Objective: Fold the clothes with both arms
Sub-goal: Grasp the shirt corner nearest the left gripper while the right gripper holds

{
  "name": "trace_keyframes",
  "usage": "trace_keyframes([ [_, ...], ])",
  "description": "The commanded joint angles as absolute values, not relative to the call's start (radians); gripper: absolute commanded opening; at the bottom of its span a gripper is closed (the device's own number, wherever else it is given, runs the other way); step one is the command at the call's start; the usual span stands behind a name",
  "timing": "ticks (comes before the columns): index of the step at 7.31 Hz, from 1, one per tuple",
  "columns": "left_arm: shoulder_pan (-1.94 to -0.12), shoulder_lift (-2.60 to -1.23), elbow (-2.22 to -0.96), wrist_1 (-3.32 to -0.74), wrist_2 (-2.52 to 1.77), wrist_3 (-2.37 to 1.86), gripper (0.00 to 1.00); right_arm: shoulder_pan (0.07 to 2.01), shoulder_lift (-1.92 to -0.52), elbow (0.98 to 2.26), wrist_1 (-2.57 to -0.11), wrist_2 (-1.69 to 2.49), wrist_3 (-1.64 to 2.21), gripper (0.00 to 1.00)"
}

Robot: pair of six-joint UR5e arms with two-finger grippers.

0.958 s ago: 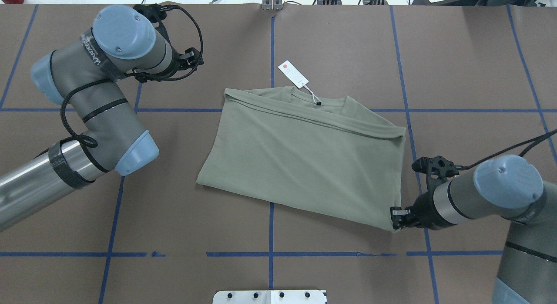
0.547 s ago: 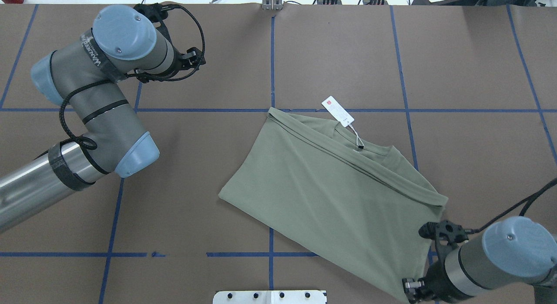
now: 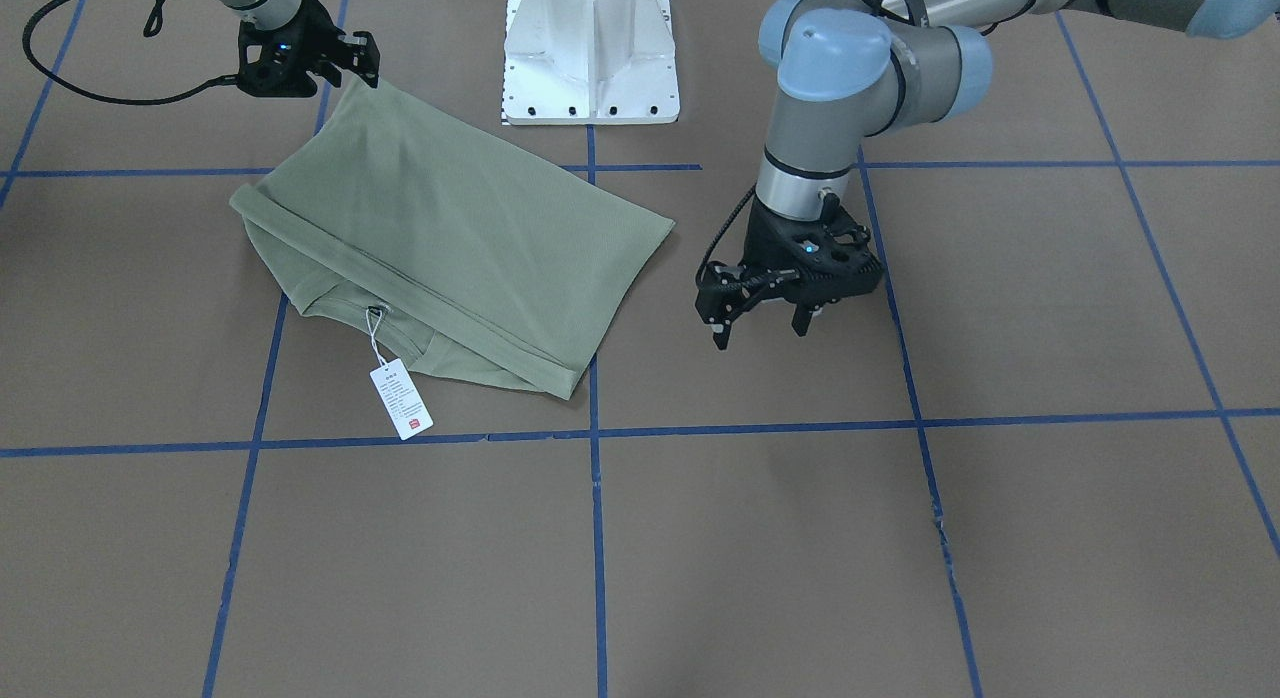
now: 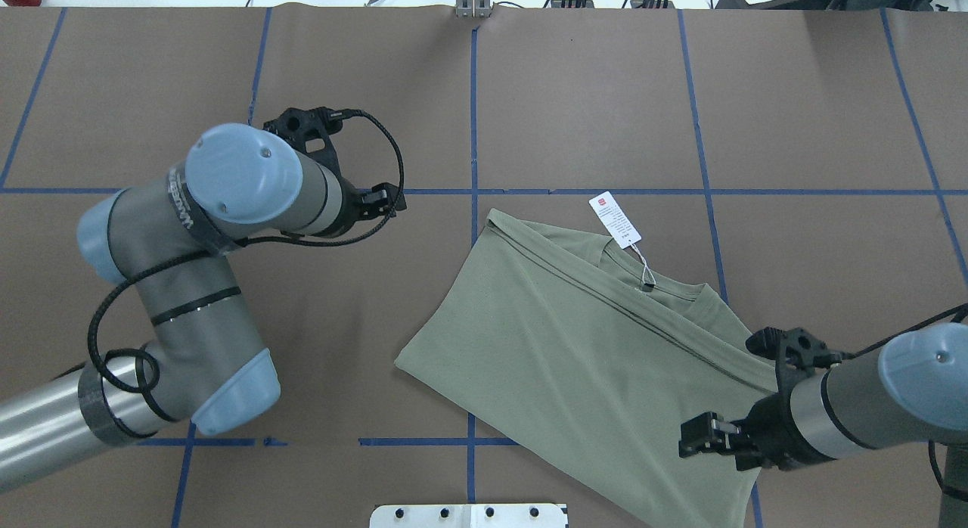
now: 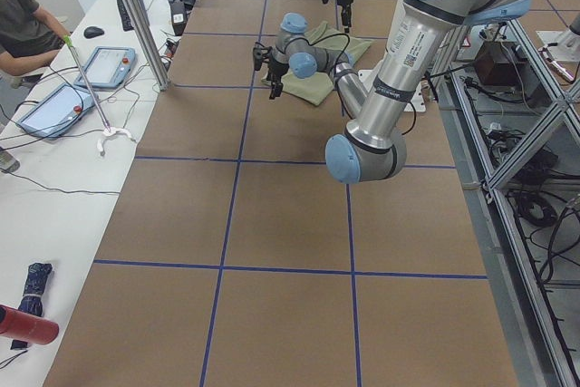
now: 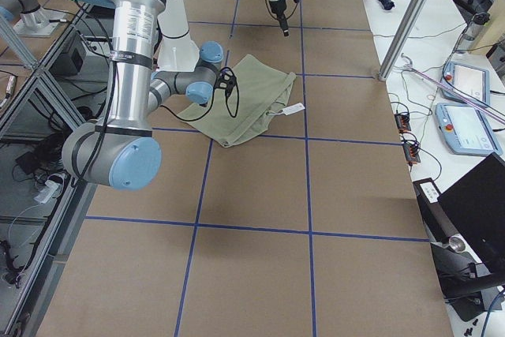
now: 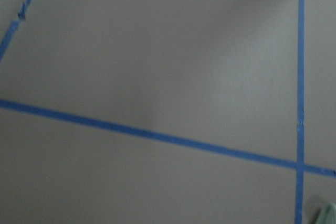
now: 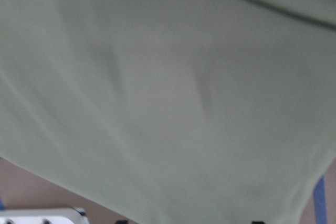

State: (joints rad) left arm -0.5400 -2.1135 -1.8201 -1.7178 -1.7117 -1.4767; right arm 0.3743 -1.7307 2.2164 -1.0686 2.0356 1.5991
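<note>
Folded sage-green shirt [image 4: 575, 346] lies askew, white tag [image 4: 614, 219] outward, corner free below open right pincer [image 3: 358, 66].

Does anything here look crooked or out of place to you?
Yes: the folded green shirt lies at a slant to the blue tape grid, and one corner lies free below the open right hand, up near the white base. Its white hang tag sticks out past the collar.

Bare worktop [image 3: 800, 558] lies open all along the side away from the robot and between the left pincer [image 3: 758, 334] and the shirt [image 3: 450, 228], which, with its hang tag [image 3: 400, 400] and the white pedestal base [image 3: 590, 53], blocks the robot's right.
</note>
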Motion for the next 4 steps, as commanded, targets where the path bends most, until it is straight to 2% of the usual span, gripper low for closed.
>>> trace_keyframes([
  [1, -0.367, -2.102, -1.827, -1.73, -1.709, -1.747, 0.99, 0.532, -1.622, 2.217, -1.069, 2.034, 1.606, 1.0],
  [3, -0.322, -2.097, -1.821, -1.73, -1.703, -1.876, 0.97, 0.589, -1.588, 2.218, -1.069, 2.036, 1.606, 1.0],
  [4, -0.322, -2.1, -1.812, -1.729, -1.701, -1.879, 0.92, 0.589, -1.589, 2.217, -1.069, 2.034, 1.606, 1.0],
])
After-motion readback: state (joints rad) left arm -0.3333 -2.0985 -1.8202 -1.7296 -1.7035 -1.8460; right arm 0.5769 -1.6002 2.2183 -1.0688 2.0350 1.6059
